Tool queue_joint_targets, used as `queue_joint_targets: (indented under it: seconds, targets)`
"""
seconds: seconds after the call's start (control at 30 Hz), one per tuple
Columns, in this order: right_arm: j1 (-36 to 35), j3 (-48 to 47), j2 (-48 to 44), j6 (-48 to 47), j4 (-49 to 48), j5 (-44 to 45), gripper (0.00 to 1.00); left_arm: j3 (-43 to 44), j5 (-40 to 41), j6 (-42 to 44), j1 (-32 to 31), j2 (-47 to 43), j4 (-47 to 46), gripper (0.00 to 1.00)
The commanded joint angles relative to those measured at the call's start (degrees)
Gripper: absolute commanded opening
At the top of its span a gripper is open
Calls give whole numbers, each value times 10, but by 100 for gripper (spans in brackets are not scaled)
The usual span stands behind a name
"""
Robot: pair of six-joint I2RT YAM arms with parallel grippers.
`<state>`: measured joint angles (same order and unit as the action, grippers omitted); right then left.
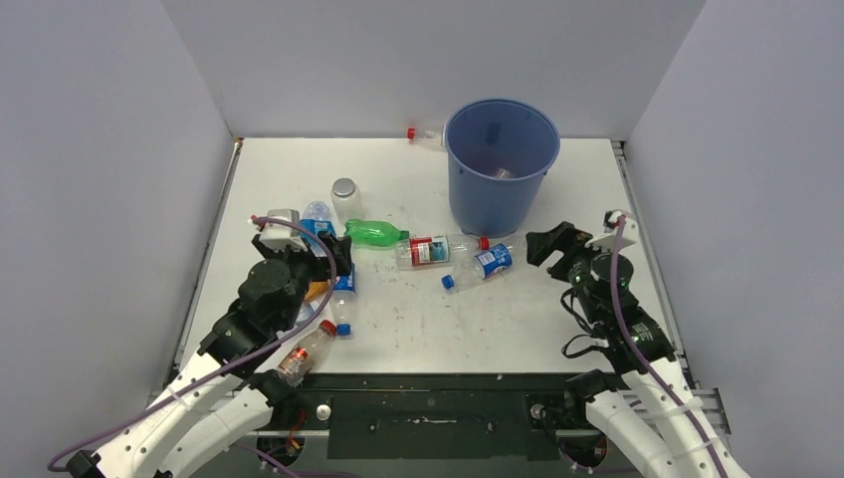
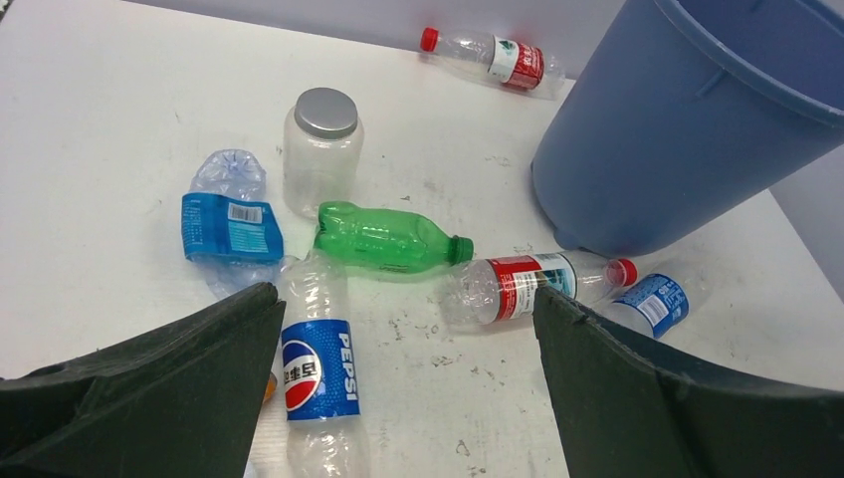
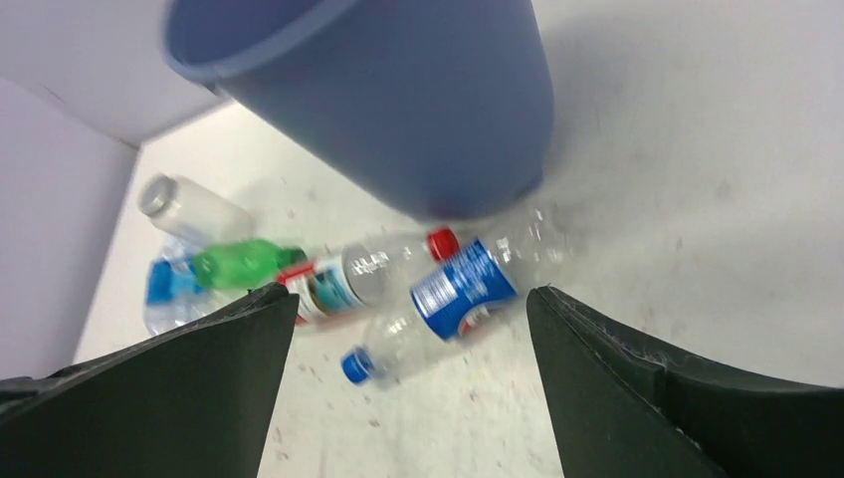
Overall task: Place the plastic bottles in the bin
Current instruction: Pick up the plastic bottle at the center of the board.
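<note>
Our left gripper (image 2: 406,299) hangs over the table (image 2: 119,110) with its fingers (image 2: 189,378) spread wide and nothing between them. Below its opening, close along the left finger, the Pepsi bottle (image 2: 318,373) lies lengthwise. Just ahead of the fingertips the green bottle (image 2: 383,239) lies crosswise, its cap pointing right toward the red-labelled bottle (image 2: 527,284), whose red cap reaches the foot of the bin (image 2: 637,169). Ahead and to the left we see a crushed blue-labelled bottle (image 2: 229,219) and, beyond it, an upright clear jar (image 2: 320,149) with a silver lid. Farther ahead, by the back wall, a far bottle (image 2: 493,57) with a red cap lies on its side. Behind this gripper, beside the arm, the top view shows a red-capped bottle (image 1: 307,351).

Our right gripper (image 3: 410,295) is likewise wide open and empty. Its view is blurred, but straight ahead, framed by its fingertips, a blue-capped bottle (image 3: 448,299) lies on its side, its base end by the bin's foot. The bin stands upright ahead and slightly left of this gripper. Something pale lies in its bottom; we cannot tell what.
</note>
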<state>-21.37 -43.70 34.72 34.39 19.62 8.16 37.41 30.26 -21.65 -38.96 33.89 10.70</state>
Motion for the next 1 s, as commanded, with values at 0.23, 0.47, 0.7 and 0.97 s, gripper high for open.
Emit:
queue_joint_targets:
  seconds: [0.23, 0.47, 0.7, 0.97]
  targets:
    - [20, 196, 61, 184, -197, -32, 93, 46, -49, 6, 12, 50, 22, 96]
    - [60, 233, 217, 238, -363, -27, 90, 12, -40, -7, 15, -17, 15, 96]
    - [83, 212, 339, 266, -414, -32, 90, 16, -51, -10, 12, -10, 20, 96]
    - [89, 187, 437, 287, -469, -41, 90, 21, -51, -14, 12, -2, 29, 96]
